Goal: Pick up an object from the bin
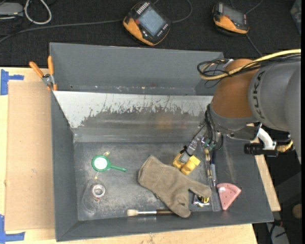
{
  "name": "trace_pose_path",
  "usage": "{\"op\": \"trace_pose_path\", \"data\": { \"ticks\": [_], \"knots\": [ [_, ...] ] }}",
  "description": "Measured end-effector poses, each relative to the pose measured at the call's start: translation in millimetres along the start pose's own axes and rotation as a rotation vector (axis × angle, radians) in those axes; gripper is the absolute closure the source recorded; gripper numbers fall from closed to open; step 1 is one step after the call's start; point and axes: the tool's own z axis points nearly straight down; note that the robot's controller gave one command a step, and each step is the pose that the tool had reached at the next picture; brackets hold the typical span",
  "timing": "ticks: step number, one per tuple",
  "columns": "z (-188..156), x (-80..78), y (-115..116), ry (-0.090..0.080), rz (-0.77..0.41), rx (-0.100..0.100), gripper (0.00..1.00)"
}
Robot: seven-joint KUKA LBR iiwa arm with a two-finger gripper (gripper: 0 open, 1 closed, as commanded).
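My gripper point(194, 146) hangs low at the right of the bin. Its lower end is the yellow blocky fingertips, by the glove's upper right edge. A grey fabric glove point(171, 184) sprawls directly left of and below the yellow fingertips, touching them. Below the gripper, by the right wall, rests a pink wedge-shaped piece point(229, 195). A thin dark rod point(211, 174) runs down between the yellow fingertips and the pink piece.
A small black-and-yellow item point(202, 200) peeks out from under the glove's lower right edge. A brush point(150, 213) lies along the front wall. At the left are a green round-headed tool point(102, 164) and a clear cup point(97, 191).
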Motion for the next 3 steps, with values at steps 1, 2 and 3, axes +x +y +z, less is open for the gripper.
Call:
{"op": "trace_pose_path", "data": {
  "ticks": [1, 2, 3],
  "knots": [
    [38.1, 3.5, -2.1, -0.015, -0.321, -0.014, 0.00],
    [40.5, 19.3, 2.2, -0.018, 0.194, -0.016, 1.00],
    [40.2, 19.3, 2.2, -0.018, 0.193, -0.016, 1.00]
  ]
}}
